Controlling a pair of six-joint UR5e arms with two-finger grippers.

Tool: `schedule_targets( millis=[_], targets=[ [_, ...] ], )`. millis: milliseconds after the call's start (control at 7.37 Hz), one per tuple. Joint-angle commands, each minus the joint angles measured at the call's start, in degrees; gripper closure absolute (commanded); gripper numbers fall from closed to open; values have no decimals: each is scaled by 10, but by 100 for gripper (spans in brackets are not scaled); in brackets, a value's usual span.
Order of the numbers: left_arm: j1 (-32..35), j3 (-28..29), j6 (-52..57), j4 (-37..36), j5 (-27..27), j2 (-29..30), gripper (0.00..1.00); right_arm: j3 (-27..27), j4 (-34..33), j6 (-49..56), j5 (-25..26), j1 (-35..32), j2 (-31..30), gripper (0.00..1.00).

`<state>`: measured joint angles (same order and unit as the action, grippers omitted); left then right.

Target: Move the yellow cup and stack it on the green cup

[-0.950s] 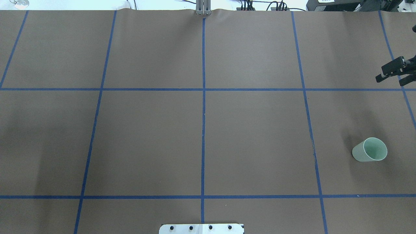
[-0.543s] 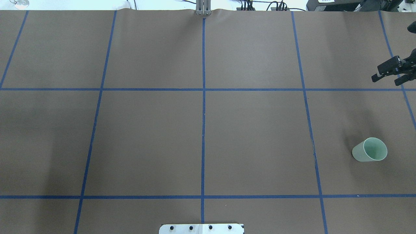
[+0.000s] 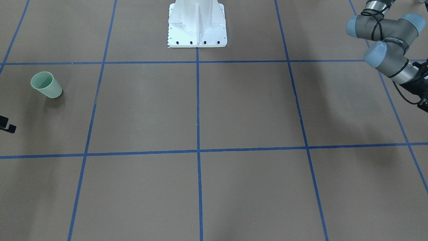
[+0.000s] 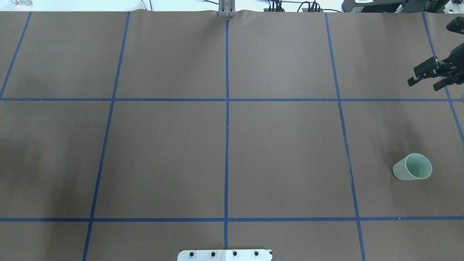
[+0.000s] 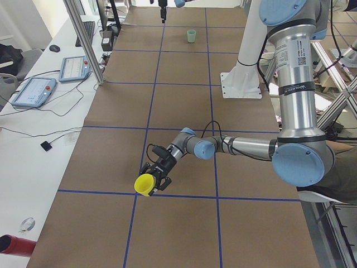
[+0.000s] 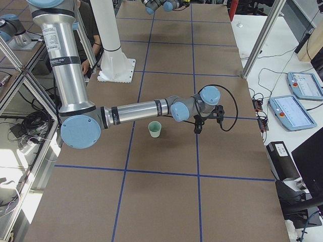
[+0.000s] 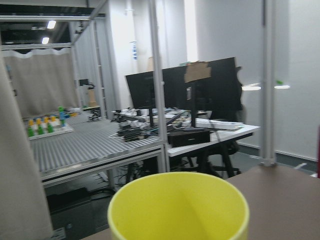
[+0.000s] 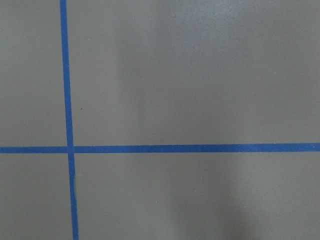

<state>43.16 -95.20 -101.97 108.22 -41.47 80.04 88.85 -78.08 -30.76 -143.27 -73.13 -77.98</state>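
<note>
I'm watching the left arm (image 5: 245,146) reaching out low and nearly level, its left gripper (image 5: 153,178) clasping the tilted yellow cup (image 5: 144,185). The right gripper (image 4: 423,83) is hanging spread and empty, well apart from the upright green cup (image 4: 409,169) on the table (image 4: 163,152).

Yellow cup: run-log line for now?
yellow cup: at left pincer, tilted, grip unconfirmed | green cup: upright, empty | right pincer: open, empty | stack: pending

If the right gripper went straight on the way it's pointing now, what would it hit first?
Probably the table, near a crossing of blue tape lines; the right gripper points down, and the green cup stands aside.
</note>
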Motion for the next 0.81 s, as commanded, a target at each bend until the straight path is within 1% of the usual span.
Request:
schedule_targets(
  millis=[0, 136, 271, 407, 543, 678],
  targets=[
    [-50, 15, 200, 246, 20, 14, 43, -9, 0, -9, 2, 1, 26, 1],
    [-72, 45, 283, 368, 20, 61, 42, -23, 0, -10, 4, 2, 41, 1],
    [-90, 73, 357, 425, 16, 119, 42, -44, 0, -10, 4, 5, 65, 1],
    [-118, 78, 413, 443, 4, 189, 42, -53, 0, -10, 4, 8, 80, 1],
    [-147, 80, 464, 444, -47, 257, 42, -50, 0, -13, 4, 11, 92, 1],
    [-151, 78, 535, 446, -95, 295, 43, -48, 2, -17, 4, 21, 106, 1]
  ],
)
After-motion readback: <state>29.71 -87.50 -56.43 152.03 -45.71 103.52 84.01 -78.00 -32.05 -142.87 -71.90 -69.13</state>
